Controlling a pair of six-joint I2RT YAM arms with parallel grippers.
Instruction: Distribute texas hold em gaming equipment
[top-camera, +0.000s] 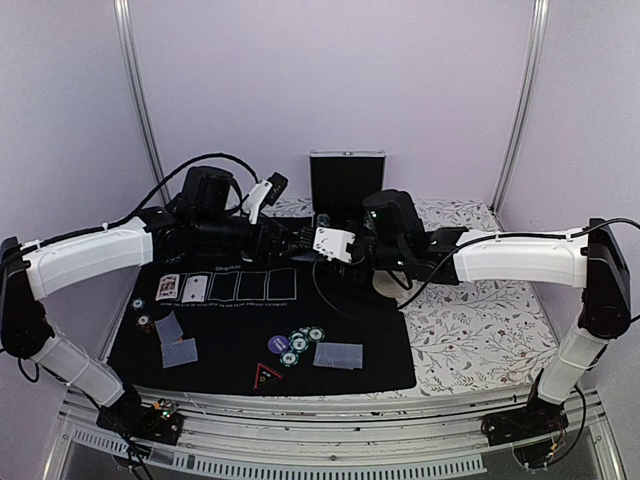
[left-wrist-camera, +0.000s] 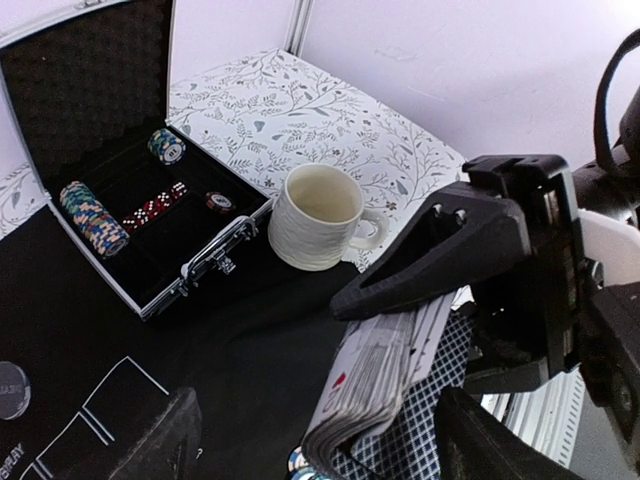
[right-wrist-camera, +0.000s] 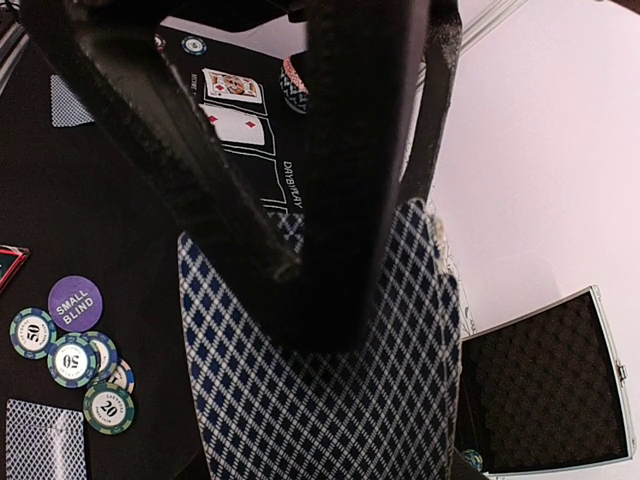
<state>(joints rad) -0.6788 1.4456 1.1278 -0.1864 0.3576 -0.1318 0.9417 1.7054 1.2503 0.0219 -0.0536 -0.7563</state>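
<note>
My right gripper is shut on a thick deck of blue-diamond-backed playing cards, held above the black mat. In the left wrist view the deck fans out just ahead of my left gripper. The left gripper is open, its fingers on either side of the deck's lower end and not touching it. Two face-up cards lie in the mat's outlined boxes. Face-down cards lie left and another right. Green-and-white chips and a purple button sit mid-mat.
An open metal case with stacked chips and red dice stands behind the mat, its lid upright. A cream mug stands beside it on the floral cloth. A red triangular marker lies near the mat's front edge.
</note>
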